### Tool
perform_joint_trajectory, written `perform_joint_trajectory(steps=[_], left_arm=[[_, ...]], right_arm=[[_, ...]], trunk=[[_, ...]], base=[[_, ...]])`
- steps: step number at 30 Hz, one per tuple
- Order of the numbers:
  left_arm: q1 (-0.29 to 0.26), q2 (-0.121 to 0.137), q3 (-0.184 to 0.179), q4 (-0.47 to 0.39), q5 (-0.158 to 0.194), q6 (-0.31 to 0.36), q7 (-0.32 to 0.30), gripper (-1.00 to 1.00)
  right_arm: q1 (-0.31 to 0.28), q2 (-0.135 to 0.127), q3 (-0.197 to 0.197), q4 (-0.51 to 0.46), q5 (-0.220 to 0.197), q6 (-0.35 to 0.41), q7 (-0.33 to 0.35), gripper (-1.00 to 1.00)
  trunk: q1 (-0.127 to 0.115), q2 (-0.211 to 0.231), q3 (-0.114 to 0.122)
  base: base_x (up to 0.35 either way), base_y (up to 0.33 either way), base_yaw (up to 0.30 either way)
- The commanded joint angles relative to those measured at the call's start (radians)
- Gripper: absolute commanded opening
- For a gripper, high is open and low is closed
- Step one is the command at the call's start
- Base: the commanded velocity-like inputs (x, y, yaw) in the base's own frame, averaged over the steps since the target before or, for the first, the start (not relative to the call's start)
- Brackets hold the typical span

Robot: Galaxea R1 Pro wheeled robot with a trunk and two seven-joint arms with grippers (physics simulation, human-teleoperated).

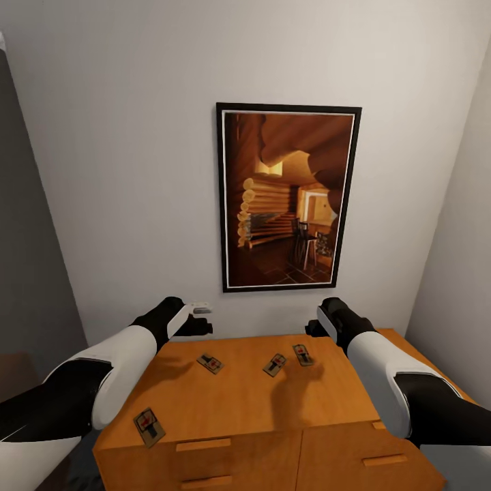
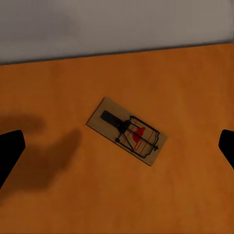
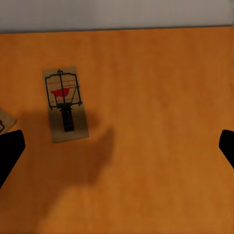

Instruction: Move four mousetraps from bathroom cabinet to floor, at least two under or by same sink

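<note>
A: Four flat tan wooden mousetraps with black wire bars and red bait patches lie on the flat orange-brown wooden cabinet top [image 1: 232, 402]: one at the front left corner [image 1: 149, 427], one mid-left [image 1: 210, 363], two close together mid-right [image 1: 275, 364] and [image 1: 303, 354].

B: Handling?

A: My guess: light, stiff, very thin. Little edge to pinch, likely to slide on the smooth wood. Take it across the short width of the board, clear of the wire.

B: Grippers?

A: Left gripper [image 2: 117, 151] hovers over the mid-left trap [image 2: 126, 130], fingers spread wide, nothing held. Right gripper [image 3: 117, 151] likewise spread and empty, its nearest trap [image 3: 65, 104] off-centre toward one finger.

B: So right needs re-centring.

A: Yes, probably.
</note>
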Motion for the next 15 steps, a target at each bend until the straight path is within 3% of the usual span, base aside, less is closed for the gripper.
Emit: perform_joint_trajectory(steps=[1,8,15], left_arm=[[0.000,0.000,-0.008,-0.001,0.010,0.004,0.003,1.00],[0.000,0.000,-0.008,-0.002,0.009,0.003,0.004,1.00],[0.000,0.002,-0.007,-0.001,0.009,0.003,0.004,1.00]], right_arm=[[0.000,0.000,-0.004,-0.001,0.009,0.005,0.001,1.00],[0.000,-0.003,-0.004,-0.002,0.009,0.005,0.001,1.00],[0.000,-0.004,-0.003,-0.001,0.009,0.005,0.001,1.00]], trunk=[[0.000,-0.001,-0.001],[0.000,-0.001,-0.001],[0.000,-0.001,-0.001]], base=[[0.006,0.000,0.000],[0.031,-0.009,0.000],[0.153,-0.106,0.000]])
